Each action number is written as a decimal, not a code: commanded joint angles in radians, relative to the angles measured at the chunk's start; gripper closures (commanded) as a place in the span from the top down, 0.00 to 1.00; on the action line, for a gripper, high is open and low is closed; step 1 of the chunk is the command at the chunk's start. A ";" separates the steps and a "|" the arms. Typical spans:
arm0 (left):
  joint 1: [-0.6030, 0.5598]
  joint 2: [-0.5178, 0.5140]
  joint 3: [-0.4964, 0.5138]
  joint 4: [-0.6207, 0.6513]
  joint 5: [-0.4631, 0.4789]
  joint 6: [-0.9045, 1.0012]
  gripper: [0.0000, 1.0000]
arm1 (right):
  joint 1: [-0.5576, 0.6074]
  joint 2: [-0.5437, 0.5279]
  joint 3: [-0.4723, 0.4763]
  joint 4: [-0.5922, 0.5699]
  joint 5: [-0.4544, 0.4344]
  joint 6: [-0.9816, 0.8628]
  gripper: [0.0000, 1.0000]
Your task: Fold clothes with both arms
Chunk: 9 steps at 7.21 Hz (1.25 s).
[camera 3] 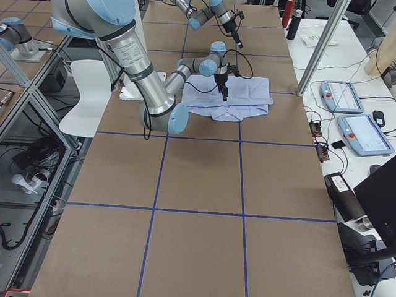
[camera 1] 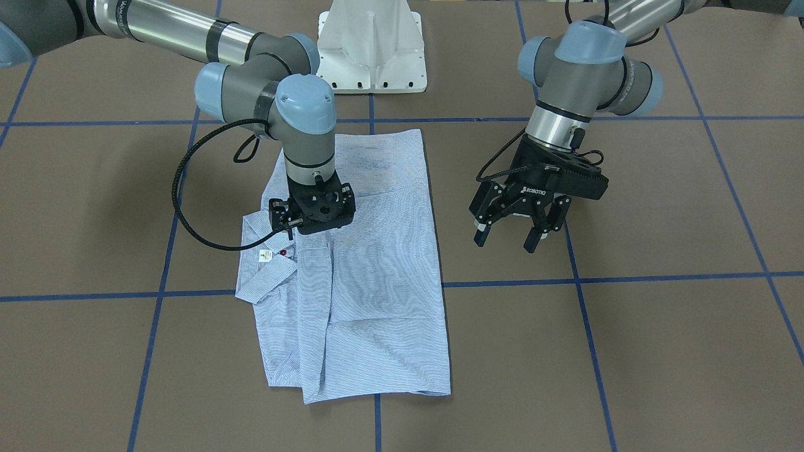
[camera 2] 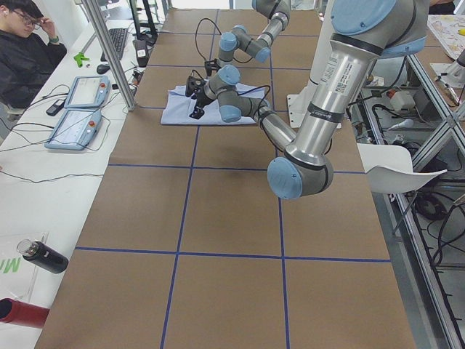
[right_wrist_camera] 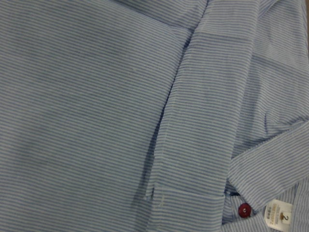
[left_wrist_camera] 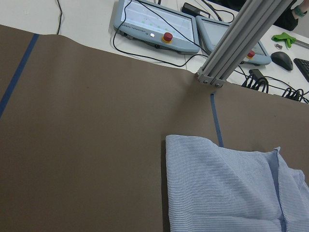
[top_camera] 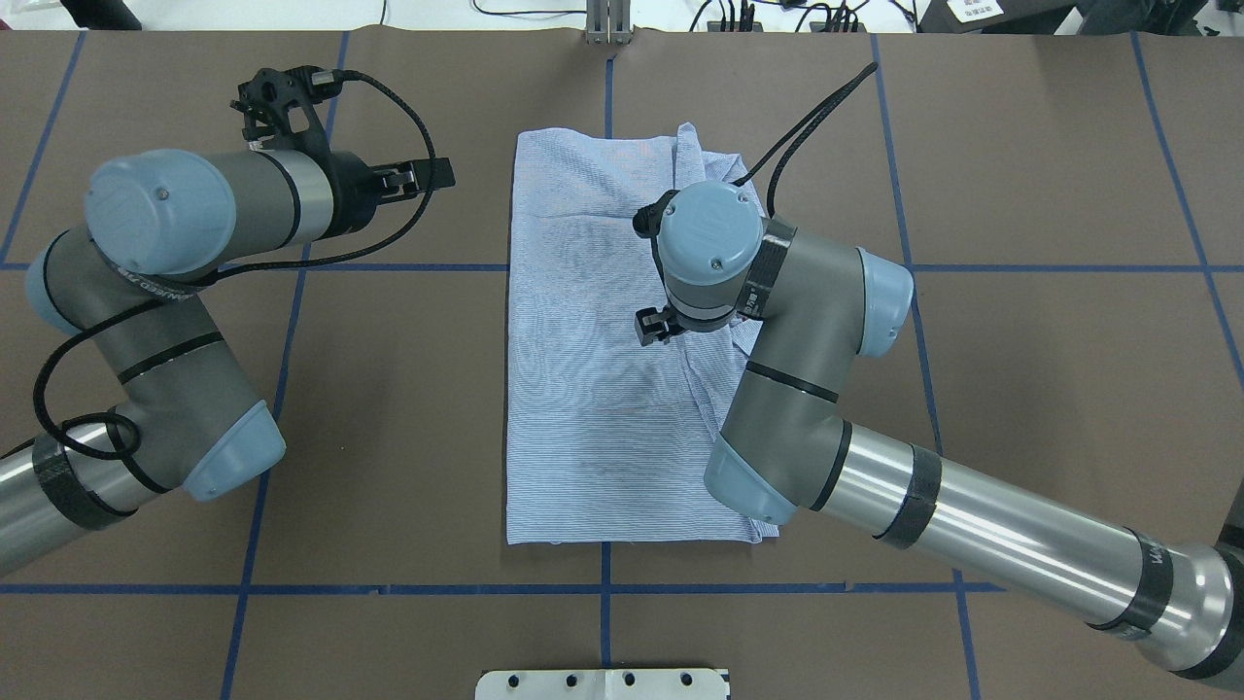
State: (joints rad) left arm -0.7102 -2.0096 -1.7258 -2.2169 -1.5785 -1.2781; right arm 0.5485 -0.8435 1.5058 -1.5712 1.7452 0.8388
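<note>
Left gripper [camera 1: 506, 238]: spread wide, nothing between the fingers, hanging over bare table [camera 1: 659, 351] just beside the long edge of the shirt [camera 1: 377, 263], apart from the cloth. No fingers in its own wrist view, only a shirt corner, brown tabletop, and a white bench with devices and a metal post.

Right gripper [camera 1: 317, 210]: pointing straight down over the shirt near the collar [camera 1: 267, 276]. Fingertips hidden under the black body in the front view and under the wrist joint from overhead. Out of frame in its own wrist view, too small in the side views. Spread wide; cannot tell whether touching the cloth.

Right wrist view filled with striped fabric: button placket down the middle, red button [right_wrist_camera: 245, 210] and white neck label [right_wrist_camera: 278, 212] at the lower right, label close to the frame edge.

Shirt flat mid-table, folded to a long rectangle, sleeves hard to make out. Collar end poking out on the side of the right arm [camera 1: 301, 119]; that side covered by the arm from overhead.

Left arm [camera 1: 584, 69] cut off at the top of the front view. Black cable [camera 1: 179, 188] looping off the right wrist over the table. White pedestal [camera 1: 370, 50] beyond the shirt, top cropped. Person [camera 2: 22, 51] seated at the side bench, half out of frame.
</note>
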 commanded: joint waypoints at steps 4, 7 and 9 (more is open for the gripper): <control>0.008 0.000 0.015 -0.007 0.002 -0.004 1.00 | -0.002 0.009 -0.058 0.008 -0.030 -0.013 1.00; 0.009 0.000 0.017 -0.009 0.003 -0.029 1.00 | -0.007 0.009 -0.091 0.065 -0.058 -0.013 1.00; 0.009 -0.001 0.015 -0.009 0.002 -0.030 1.00 | -0.006 0.006 -0.087 0.065 -0.055 -0.017 1.00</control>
State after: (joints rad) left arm -0.7012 -2.0104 -1.7097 -2.2258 -1.5764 -1.3070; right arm 0.5422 -0.8352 1.4187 -1.5106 1.6898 0.8235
